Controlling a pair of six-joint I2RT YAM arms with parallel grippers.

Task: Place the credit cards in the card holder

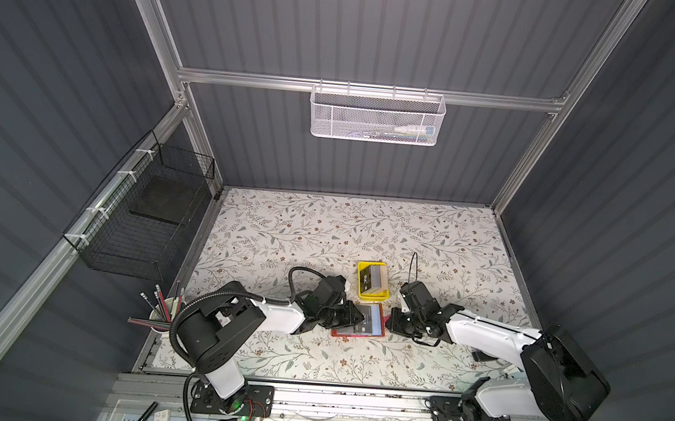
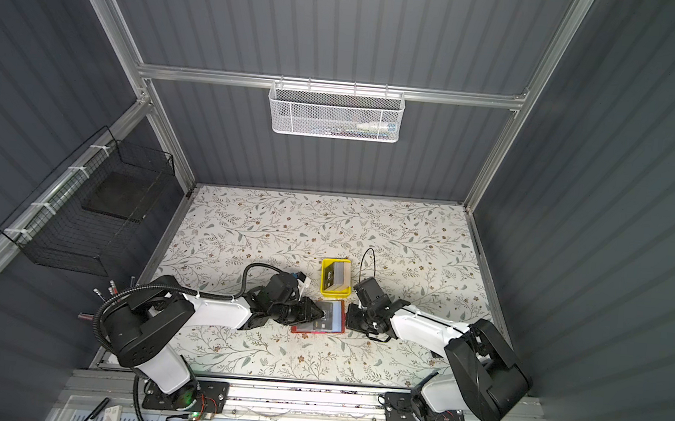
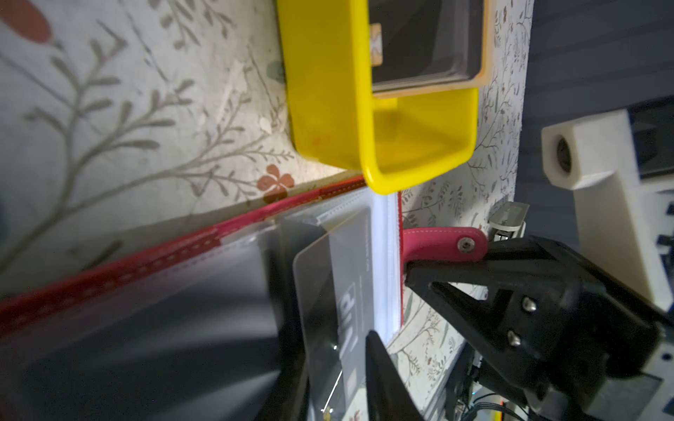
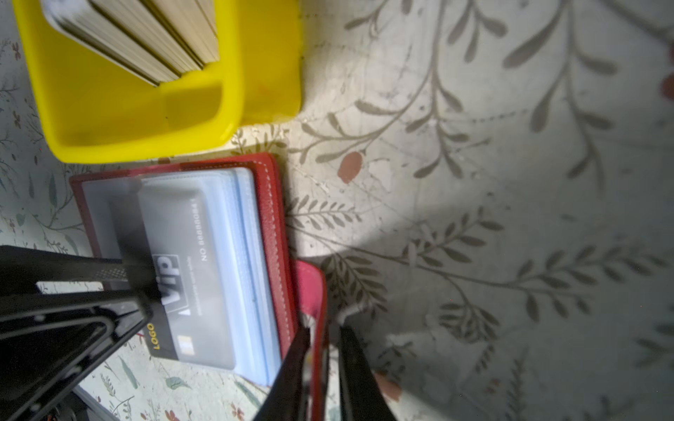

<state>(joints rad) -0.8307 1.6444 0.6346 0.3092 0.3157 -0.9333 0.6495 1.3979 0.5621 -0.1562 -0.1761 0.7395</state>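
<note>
Nearest, the right claw (image 4: 324, 328), lower middle of frame, pinched the strap of the card holder (image 4: 277, 218). VIP card (image 4: 182, 291) sat part-pocketed, centre-left. Whether the left claw (image 4: 144, 288) gripped it, we couldn't tell. Stack (image 4: 146, 36) in tray (image 4: 109, 145), upper left, not yet filed.

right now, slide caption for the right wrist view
Right pincer grips the card holder by its strap; VIP card partly pocketed.

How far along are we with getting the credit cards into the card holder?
Done: the card holder lies open, its strap pinched by the right gripper. In hand: the black VIP card is partway into a clear pocket, one end sticking out, with the left gripper at that end. To do: a stack of cards in the yellow tray.
</note>
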